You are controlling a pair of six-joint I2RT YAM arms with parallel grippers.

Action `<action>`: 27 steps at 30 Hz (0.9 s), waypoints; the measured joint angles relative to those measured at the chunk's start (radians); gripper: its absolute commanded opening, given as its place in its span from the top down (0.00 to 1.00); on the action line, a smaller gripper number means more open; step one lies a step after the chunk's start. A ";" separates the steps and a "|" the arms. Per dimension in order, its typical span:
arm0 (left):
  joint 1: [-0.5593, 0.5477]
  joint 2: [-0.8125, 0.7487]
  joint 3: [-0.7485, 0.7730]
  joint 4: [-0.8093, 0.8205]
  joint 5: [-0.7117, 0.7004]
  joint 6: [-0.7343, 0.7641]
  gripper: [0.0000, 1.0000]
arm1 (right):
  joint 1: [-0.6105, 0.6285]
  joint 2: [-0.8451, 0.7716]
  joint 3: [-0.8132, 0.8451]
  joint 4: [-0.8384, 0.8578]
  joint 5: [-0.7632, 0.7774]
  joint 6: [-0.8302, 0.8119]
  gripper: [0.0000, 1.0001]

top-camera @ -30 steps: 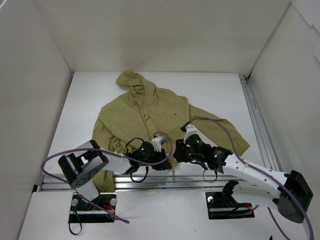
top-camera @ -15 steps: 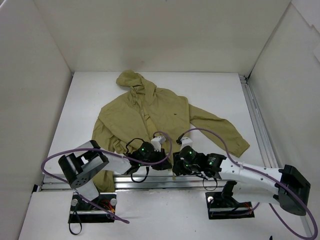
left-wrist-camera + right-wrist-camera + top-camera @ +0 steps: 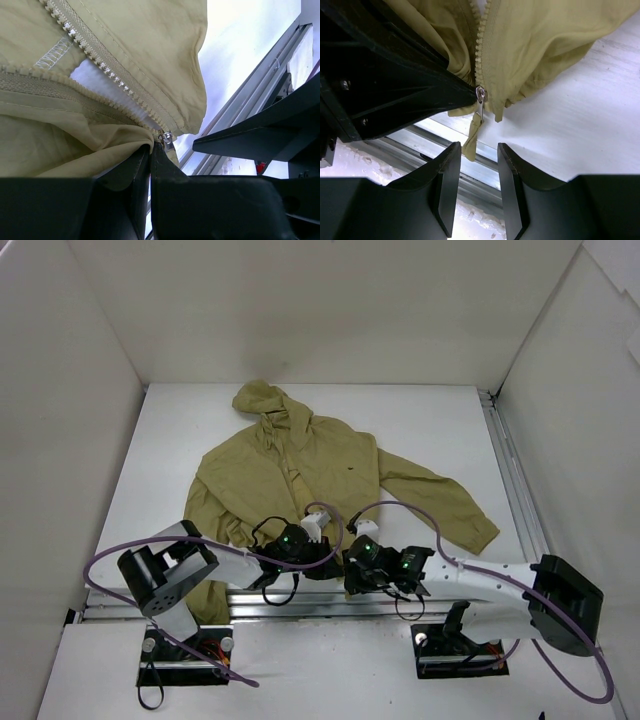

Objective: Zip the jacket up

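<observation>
The olive-khaki hooded jacket (image 3: 300,465) lies flat on the white table, hood far, hem at the near edge. Its front zipper (image 3: 105,75) is open at the bottom, with the metal slider (image 3: 166,138) at the hem. My left gripper (image 3: 328,567) is shut on the hem fabric just beside the slider, seen in its wrist view (image 3: 149,150). My right gripper (image 3: 352,578) is open, its fingers (image 3: 451,170) just below the slider (image 3: 480,95) and its fabric pull tab (image 3: 471,140), not touching them.
An aluminium rail (image 3: 300,602) runs along the table's near edge right under the hem. Another rail (image 3: 515,490) runs along the right side. White walls enclose the table. The jacket's right sleeve (image 3: 455,510) stretches toward the right rail.
My right gripper has moved toward the near edge, from beside the hem to just below the zipper slider. The left gripper has held still on the hem.
</observation>
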State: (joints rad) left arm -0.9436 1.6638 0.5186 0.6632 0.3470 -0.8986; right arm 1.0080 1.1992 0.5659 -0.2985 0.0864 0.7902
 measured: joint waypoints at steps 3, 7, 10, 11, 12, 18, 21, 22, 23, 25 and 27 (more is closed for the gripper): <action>0.000 0.000 0.000 0.000 -0.002 -0.002 1.00 | 0.000 0.016 0.003 0.016 0.000 0.000 0.69; 0.000 0.000 0.000 0.001 -0.006 -0.004 1.00 | 0.000 0.062 0.009 0.036 -0.001 0.000 0.71; 0.000 0.000 0.000 0.002 -0.011 -0.007 1.00 | 0.000 0.078 0.011 0.052 -0.001 0.000 0.74; 0.000 0.000 0.000 0.002 -0.011 -0.008 1.00 | 0.000 0.079 0.011 0.056 -0.001 0.000 0.78; 0.000 0.000 0.000 0.003 -0.013 -0.008 1.00 | 0.000 0.080 0.011 0.058 0.000 0.000 0.80; 0.000 0.000 0.000 0.005 -0.015 -0.009 1.00 | 0.000 0.095 0.011 0.074 -0.001 0.002 1.00; 0.000 0.000 -0.001 0.005 -0.015 -0.010 1.00 | 0.000 0.095 0.012 0.076 -0.001 0.002 1.00; 0.000 0.000 -0.002 0.006 -0.015 -0.010 1.00 | 0.000 0.095 0.013 0.076 -0.001 0.001 1.00; 0.000 0.000 -0.003 0.008 -0.016 -0.010 1.00 | 0.000 0.092 0.013 0.076 -0.001 -0.001 1.00; 0.000 0.000 -0.005 0.012 -0.016 -0.011 1.00 | 0.000 0.081 0.015 0.075 -0.001 -0.002 1.00; 0.000 0.000 -0.008 0.018 -0.016 -0.011 1.00 | 0.000 0.065 0.023 0.074 -0.001 -0.004 1.00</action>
State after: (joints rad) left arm -0.9436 1.6634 0.5106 0.6807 0.3309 -0.9092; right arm 1.0080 1.2640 0.5888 -0.2241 0.0856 0.7860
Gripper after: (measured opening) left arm 0.006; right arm 0.007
